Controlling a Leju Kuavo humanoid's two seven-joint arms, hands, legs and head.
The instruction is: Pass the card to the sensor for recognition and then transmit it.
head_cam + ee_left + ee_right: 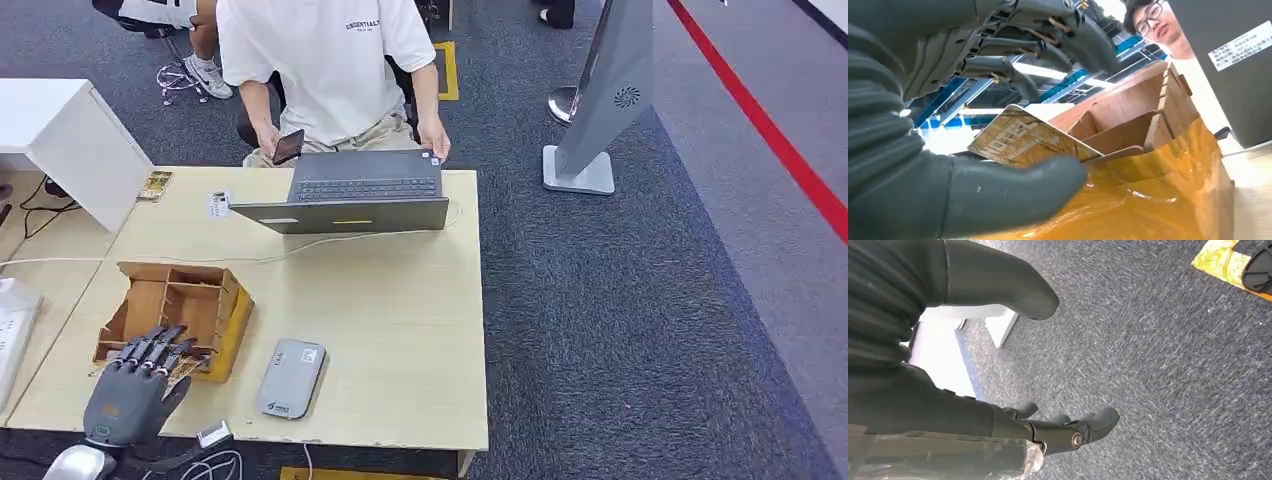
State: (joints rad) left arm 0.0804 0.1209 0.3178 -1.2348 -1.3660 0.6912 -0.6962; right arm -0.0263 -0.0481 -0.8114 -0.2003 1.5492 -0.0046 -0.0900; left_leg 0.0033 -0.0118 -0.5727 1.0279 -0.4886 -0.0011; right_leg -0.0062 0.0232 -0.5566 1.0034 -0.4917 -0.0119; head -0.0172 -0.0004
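A brown card printed "MOTEL" (1023, 140) sticks out of the compartmented cardboard box (175, 310) at the table's near left. My left hand (135, 385) reaches over the box's near edge. In the left wrist view its thumb (1013, 195) lies just under the card and its fingers (1048, 45) spread above it with a gap, so nothing is pinched. The grey card sensor (290, 378) lies flat on the table just right of the box. My right hand (998, 365) hangs over the carpet, fingers apart, holding nothing.
A person in a white shirt (330, 60) sits at the far side behind a grey laptop (345, 195), holding a phone. A second card (155, 185) lies at the far left beside a white box (70, 140). A grey kiosk stand (605, 100) rises on the carpet.
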